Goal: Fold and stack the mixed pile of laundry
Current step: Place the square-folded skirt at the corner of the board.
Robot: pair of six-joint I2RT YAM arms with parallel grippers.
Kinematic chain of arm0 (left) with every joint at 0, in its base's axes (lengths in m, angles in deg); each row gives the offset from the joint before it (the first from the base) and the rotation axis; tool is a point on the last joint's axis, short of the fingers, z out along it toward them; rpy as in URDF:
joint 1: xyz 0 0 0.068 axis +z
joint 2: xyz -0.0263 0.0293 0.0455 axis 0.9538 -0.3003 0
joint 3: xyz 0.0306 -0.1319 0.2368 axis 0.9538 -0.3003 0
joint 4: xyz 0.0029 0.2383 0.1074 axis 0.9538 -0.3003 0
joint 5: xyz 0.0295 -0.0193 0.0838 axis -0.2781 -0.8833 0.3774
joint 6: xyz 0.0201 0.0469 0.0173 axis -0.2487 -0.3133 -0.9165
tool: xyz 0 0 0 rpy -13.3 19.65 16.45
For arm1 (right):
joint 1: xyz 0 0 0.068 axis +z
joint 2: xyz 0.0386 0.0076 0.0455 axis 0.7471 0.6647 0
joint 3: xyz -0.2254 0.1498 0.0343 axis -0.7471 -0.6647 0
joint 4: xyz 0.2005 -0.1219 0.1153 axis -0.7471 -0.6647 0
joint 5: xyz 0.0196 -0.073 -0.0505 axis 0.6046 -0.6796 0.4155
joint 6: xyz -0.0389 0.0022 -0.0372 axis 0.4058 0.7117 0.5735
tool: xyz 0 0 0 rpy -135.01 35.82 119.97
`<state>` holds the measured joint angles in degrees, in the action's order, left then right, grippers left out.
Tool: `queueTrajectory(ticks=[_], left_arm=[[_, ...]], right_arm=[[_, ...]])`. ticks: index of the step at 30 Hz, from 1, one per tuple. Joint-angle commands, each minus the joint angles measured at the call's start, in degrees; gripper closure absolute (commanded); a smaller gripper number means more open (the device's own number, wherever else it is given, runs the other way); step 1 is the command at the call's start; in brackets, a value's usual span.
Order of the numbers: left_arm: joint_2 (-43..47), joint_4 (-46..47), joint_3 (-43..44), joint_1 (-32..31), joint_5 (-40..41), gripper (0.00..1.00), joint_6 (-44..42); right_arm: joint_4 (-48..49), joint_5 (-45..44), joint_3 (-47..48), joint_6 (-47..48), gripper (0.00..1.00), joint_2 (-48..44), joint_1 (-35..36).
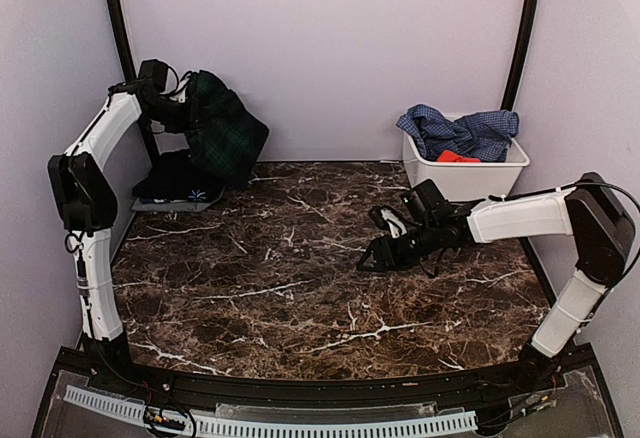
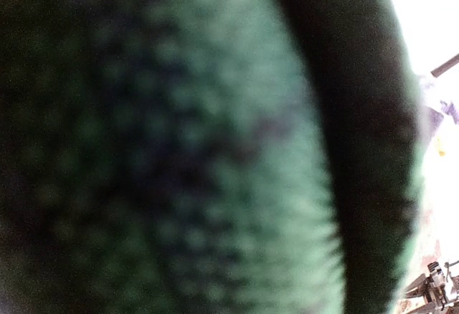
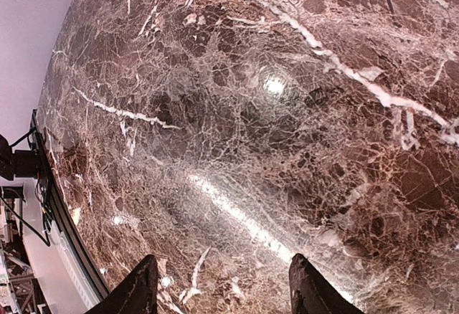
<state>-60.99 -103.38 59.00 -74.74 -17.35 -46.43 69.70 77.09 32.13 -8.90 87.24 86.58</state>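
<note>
- Clamps the left gripper (image 1: 188,113) on a dark green-navy plaid garment (image 1: 228,130), lifted at the rear left corner and filling the left wrist view (image 2: 179,156).
- Shows a folded black garment (image 1: 175,176) on the brown marble bench (image 1: 300,293), just below the plaid one.
- Holds the right gripper (image 3: 222,296) low over bare bench, fingers (image 3: 136,294) apart, grasping nothing.
- Shows a blue checked shirt (image 1: 462,130) and a small red-orange piece (image 1: 457,156) in a white rectangular plastic bin (image 1: 470,182) at rear right.
</note>
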Motion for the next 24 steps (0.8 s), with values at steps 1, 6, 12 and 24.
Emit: queueTrajectory(ticks=[1,6,12,24], left_arm=[[-1.96,1.60,1.99,6.72,-9.24,1.00,-1.32],[-6.59,2.58,3.39,12.29,-10.66,1.00,-2.15],[-14.96,1.61,6.96,15.53,-8.20,0.99,-2.94],[-15.39,-3.01,11.04,16.74,21.38,0.56,-1.90]], right_arm=[[0.09,1.22,2.38,1.02,0.41,1.85,-0.27],[-0.59,1.58,3.72,1.33,0.42,3.06,-0.27],[-1.69,2.20,5.45,1.69,0.43,4.54,-0.27],[-2.04,3.09,6.82,1.25,0.43,5.07,-0.27]])
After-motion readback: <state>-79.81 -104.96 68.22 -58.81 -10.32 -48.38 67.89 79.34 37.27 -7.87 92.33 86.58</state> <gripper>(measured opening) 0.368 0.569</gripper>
